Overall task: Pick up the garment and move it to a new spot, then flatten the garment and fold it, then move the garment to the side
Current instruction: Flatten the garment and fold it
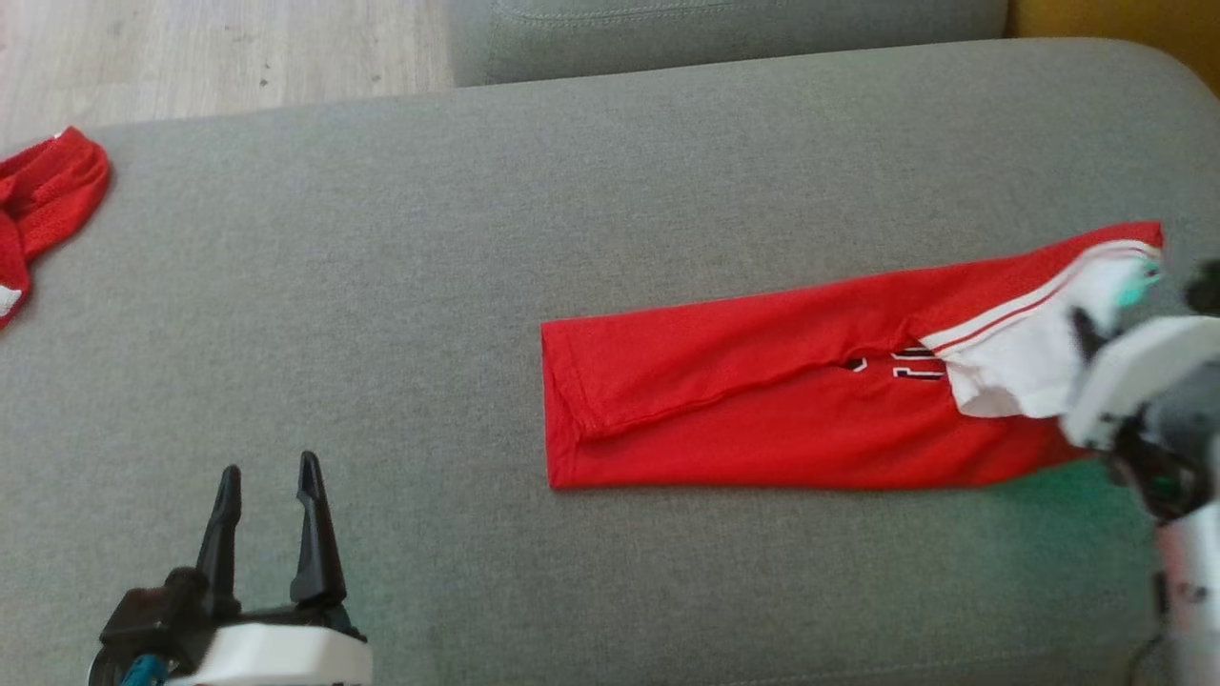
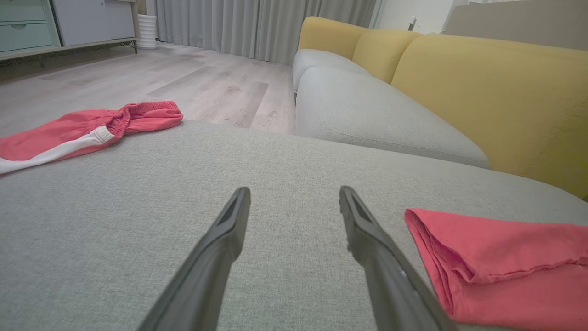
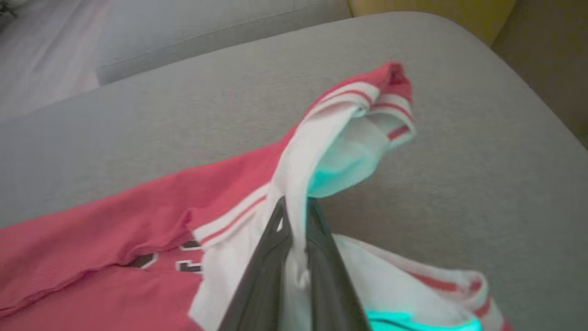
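Jersey: one long red strip on woven grey cushion.
White trim at three o'clock is clamped by right gripper; left gripper is spread.

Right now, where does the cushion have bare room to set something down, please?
Free: the wide cushion stretch between the red shorts and the folded garment, and the strip behind it. Crowded: the right end, where the right jaws grip its white part.
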You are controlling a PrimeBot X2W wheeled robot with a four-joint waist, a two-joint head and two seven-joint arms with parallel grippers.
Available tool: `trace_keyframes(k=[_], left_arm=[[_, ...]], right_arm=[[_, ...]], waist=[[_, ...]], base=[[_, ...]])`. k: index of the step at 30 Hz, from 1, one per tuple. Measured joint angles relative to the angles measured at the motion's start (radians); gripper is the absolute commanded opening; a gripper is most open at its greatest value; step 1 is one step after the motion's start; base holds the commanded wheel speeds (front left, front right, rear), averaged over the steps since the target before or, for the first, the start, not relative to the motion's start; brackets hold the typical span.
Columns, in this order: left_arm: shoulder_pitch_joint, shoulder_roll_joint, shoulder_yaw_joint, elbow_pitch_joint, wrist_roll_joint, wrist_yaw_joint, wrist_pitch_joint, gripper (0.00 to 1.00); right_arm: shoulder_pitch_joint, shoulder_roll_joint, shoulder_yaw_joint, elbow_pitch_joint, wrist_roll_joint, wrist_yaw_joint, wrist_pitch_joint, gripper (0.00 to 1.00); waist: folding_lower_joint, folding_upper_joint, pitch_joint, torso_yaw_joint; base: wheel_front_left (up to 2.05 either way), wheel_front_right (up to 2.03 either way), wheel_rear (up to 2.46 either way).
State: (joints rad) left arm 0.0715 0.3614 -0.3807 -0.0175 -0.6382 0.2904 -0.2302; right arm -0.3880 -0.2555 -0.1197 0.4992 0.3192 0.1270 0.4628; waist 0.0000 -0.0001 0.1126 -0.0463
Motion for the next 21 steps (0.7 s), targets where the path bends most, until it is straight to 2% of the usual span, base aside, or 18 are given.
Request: trace_keyframes(k=[6,11,15,21], left_arm=[[0.0,-0.001,-0.006,0.002,0.0,0.0,0.0,1.0],[0.0,-0.006,-0.007,0.005,0.0,0.0,0.0,1.0],[0.0,-0.014,-0.011,0.011,0.0,-0.002,0.0,1.0],[-0.002,-0.027,-0.03,0.018,0.0,-0.01,0.0,1.0]], right_arm=[[0.037,0.062,0.13,-0.17,0.08,0.0,0.069,0.0],[0.054,0.128,0.243,-0.245,0.136,0.0,0.102,0.0],[0.052,0.178,0.321,-0.246,0.165,0.0,0.1,0.0],[0.045,0.187,0.426,-0.181,0.216,0.0,0.066,0.0]], waist=[[-0.0001,0.0,-0.009,0.015],[0.0,0.0,-0.011,0.041],[0.0,0.0,-0.008,0.061],[0.0,0.0,-0.001,0.098]], base=[[0.0,0.0,0.0],[0.0,0.0,0.0],[0.0,0.0,0.0],[0.0,0.0,0.0]])
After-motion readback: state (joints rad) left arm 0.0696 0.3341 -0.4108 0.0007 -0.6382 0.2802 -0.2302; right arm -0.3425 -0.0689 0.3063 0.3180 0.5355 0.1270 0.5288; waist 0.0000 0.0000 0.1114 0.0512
